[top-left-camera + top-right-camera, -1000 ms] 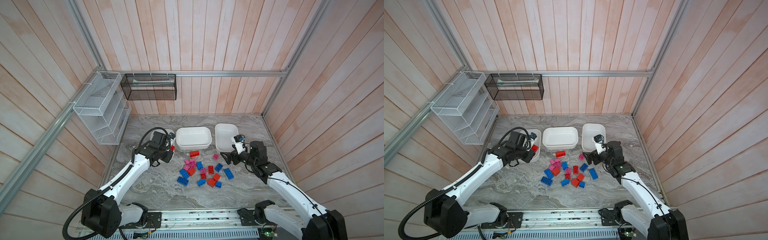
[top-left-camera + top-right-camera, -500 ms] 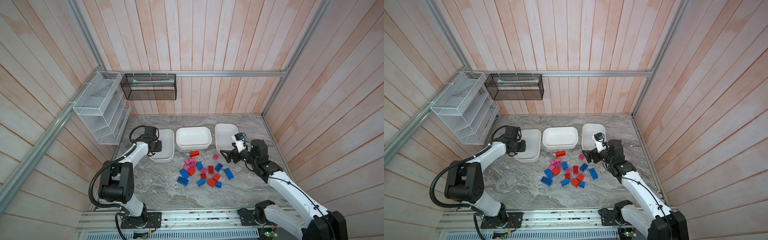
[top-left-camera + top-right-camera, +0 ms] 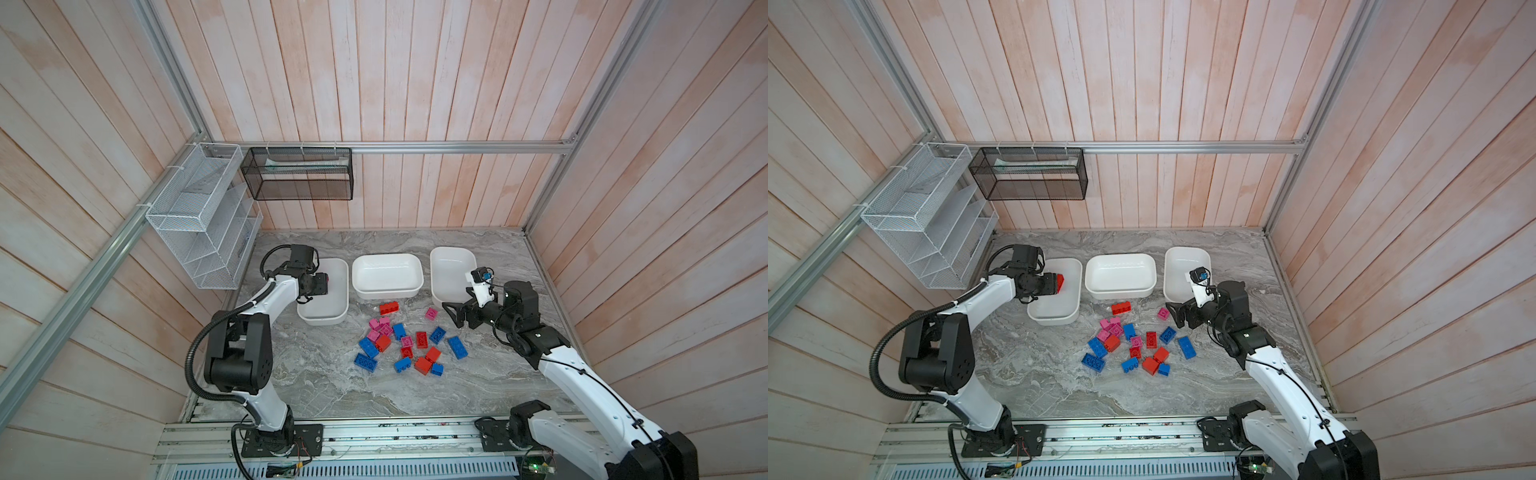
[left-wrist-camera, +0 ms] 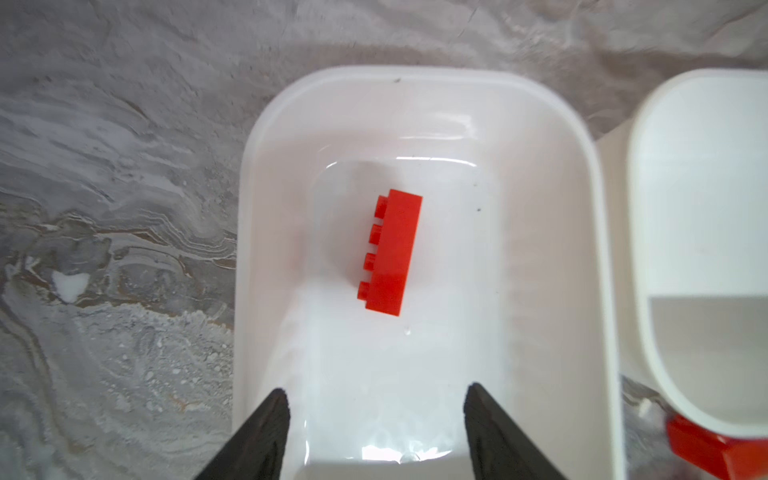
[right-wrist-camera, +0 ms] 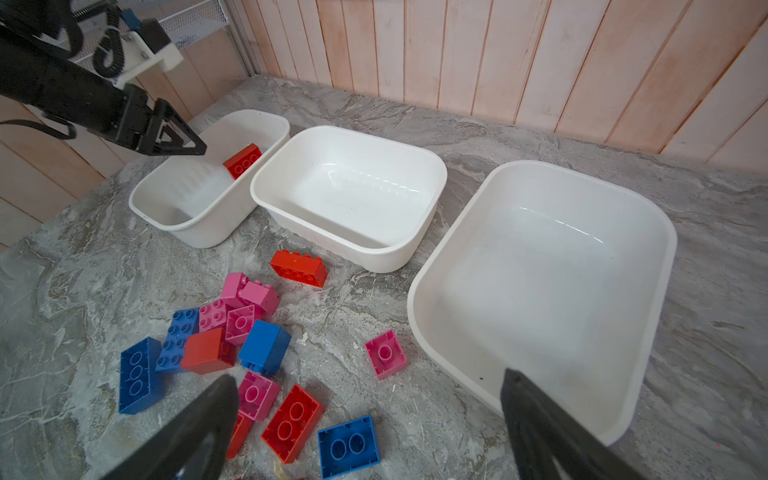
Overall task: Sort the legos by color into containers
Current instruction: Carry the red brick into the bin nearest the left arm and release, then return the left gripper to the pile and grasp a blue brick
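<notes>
Red lego (image 4: 390, 251) sits loose in the nine-o'clock tub (image 4: 243, 257); left gripper (image 4: 376, 390) above it hangs open, right gripper (image 5: 370, 377) wide open, empty.

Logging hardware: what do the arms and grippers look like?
The left arm and right arm have white links and black joints. A black corrugated hose loops beside the left; thin black cable follows the right. The left gripper and right gripper have black tapering jaws.

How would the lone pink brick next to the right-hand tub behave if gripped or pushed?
Likely stiff and light: the pink brick is small moulded plastic, lying hollow side up. Sitting flat on the smooth table, it should slide rather than roll or tip. Its glossy walls might slip unless the open right gripper closes squarely on them.
</notes>
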`<action>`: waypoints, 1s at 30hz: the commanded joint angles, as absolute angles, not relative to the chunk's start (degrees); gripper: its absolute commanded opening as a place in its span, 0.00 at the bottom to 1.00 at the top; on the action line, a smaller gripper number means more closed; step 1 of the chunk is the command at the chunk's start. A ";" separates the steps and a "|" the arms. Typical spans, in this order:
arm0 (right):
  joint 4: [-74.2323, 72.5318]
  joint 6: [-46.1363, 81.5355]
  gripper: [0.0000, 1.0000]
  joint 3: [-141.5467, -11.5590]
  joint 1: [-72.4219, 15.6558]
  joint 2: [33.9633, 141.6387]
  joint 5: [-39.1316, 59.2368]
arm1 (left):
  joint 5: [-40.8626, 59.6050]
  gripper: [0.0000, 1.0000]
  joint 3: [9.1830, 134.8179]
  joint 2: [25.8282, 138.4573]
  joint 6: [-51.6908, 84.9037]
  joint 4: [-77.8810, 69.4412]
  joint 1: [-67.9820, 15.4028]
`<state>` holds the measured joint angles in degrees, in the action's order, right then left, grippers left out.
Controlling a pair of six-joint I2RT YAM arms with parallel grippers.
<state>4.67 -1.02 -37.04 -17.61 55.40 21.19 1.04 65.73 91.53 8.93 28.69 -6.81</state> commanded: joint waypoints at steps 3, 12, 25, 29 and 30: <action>5.47 -2.19 0.98 -38.69 -17.84 55.99 20.22 | 6.58 0.72 59.51 79.60 12.80 33.70 -11.10; 5.47 -3.07 0.98 -39.07 -17.59 56.86 19.78 | 4.58 0.72 48.88 68.36 31.27 36.74 -28.83; 6.37 -3.82 0.98 -38.16 -17.03 56.39 19.07 | -7.30 0.71 42.83 71.63 56.00 37.10 -44.48; 6.15 -3.62 0.98 -37.92 -16.81 56.52 19.62 | -12.00 0.69 40.08 70.66 65.25 37.30 -44.91; 6.00 -3.61 0.98 -37.82 -16.79 56.62 19.64 | -13.19 0.68 39.60 70.56 67.13 37.27 -44.91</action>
<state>4.89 -3.22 -37.52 -17.08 57.04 20.01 -6.59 41.17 71.42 57.47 35.62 -44.80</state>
